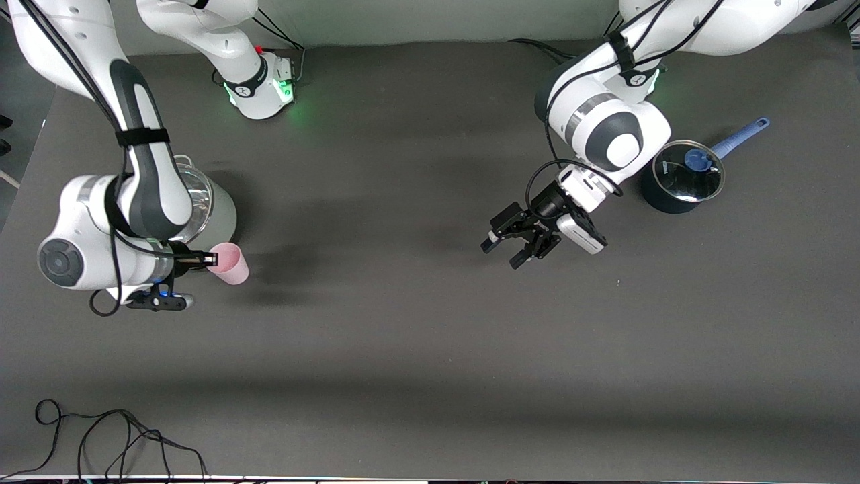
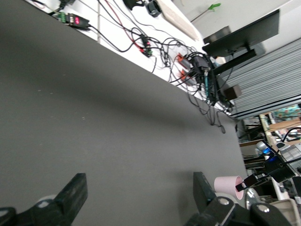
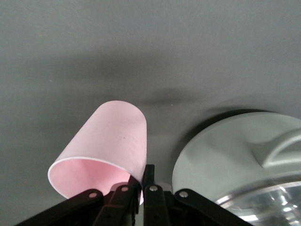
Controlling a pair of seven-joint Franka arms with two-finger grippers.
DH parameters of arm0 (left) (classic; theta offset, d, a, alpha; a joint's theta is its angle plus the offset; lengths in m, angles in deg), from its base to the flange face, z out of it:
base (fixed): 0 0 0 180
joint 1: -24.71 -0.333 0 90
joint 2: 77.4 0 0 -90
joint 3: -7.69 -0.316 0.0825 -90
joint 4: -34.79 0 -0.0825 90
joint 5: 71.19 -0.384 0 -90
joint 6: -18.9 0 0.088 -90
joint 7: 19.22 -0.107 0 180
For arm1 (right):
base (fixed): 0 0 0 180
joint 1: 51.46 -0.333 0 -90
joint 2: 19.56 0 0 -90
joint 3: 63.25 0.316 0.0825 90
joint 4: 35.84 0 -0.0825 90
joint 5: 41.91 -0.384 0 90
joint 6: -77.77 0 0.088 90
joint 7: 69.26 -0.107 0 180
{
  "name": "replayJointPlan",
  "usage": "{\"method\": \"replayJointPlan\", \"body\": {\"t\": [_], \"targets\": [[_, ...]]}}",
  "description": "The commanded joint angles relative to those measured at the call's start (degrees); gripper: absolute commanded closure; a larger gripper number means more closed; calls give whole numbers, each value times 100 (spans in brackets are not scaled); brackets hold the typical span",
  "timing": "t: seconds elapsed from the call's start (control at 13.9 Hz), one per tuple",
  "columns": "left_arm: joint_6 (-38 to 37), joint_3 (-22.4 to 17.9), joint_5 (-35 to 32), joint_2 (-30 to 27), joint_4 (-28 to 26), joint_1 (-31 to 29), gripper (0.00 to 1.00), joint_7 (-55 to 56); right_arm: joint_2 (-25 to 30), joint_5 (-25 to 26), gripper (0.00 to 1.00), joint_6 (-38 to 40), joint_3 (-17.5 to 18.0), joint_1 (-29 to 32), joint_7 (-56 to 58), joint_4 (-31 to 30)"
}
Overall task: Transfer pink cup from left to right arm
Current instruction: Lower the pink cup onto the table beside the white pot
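The pink cup (image 1: pixel 230 263) is held by my right gripper (image 1: pixel 209 259), which is shut on its rim wall. The cup is tilted on its side, its base pointing toward the left arm's end of the table, well above the table beside a pale green pot. In the right wrist view the cup (image 3: pixel 113 141) has one finger inside the rim and one outside, at my right gripper (image 3: pixel 142 176). My left gripper (image 1: pixel 500 255) is open and empty over the middle of the table. In the left wrist view my left gripper (image 2: pixel 139 188) has its jaws wide apart, and the cup (image 2: pixel 228 183) shows far off.
A pale green pot (image 1: pixel 218 208) with a glass lid stands by the right arm, partly hidden by it; it also shows in the right wrist view (image 3: pixel 225 150). A dark blue pot (image 1: pixel 678 178) with a glass lid and blue handle stands at the left arm's end. Loose cables (image 1: pixel 101 437) lie at the table's near edge.
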Motion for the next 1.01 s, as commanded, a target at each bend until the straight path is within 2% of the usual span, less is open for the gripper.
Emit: {"method": "replayJointPlan", "body": {"t": [0.0,0.29,0.79,0.86,0.93], "targets": [[209,27,-48,-9,34,135,0,39,-407,-292,100,-53,-7,35,168,213],[367,-17,-48,-9,8,109,0,39,-715,-722,100,-52,2,17,168,363],[446,-114,-118,9,52,-75,0,109,-900,-723,100,-61,2,35,176,583],[463,-201,-231,-8,52,-75,0,197,-892,-723,94,-52,2,35,176,583],[455,-272,-494,-17,52,-67,0,659,-891,-706,84,-44,-7,35,185,583]]}}
